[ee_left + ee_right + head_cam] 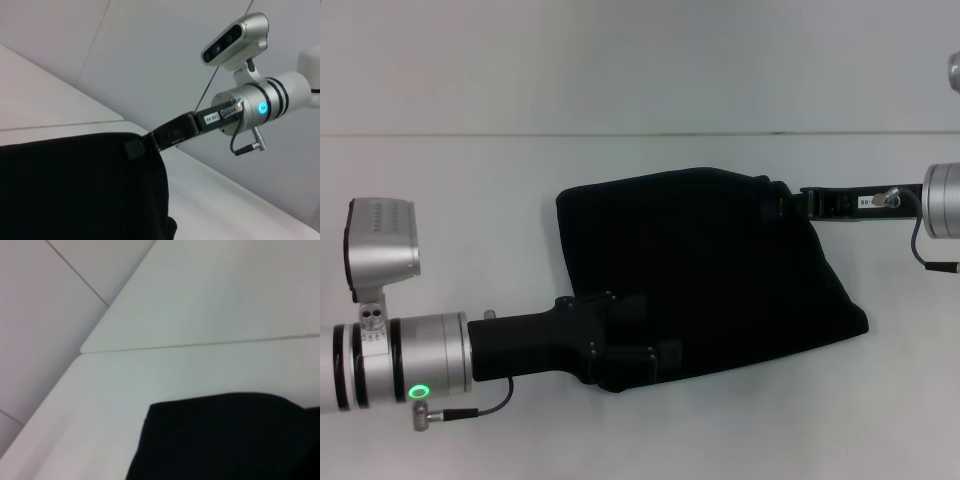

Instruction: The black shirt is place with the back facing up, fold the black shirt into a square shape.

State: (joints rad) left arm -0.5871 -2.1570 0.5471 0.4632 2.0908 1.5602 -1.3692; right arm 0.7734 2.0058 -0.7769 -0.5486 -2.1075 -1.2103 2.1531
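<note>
The black shirt (pixel 710 270) lies bunched in a folded heap on the white table (pixel 470 200), near its middle. The left gripper (pixel 640 345) reaches in at the shirt's near left edge; it is open and does not grip the cloth. The right gripper (pixel 782 205) is clenched on the shirt's far right corner.
</note>
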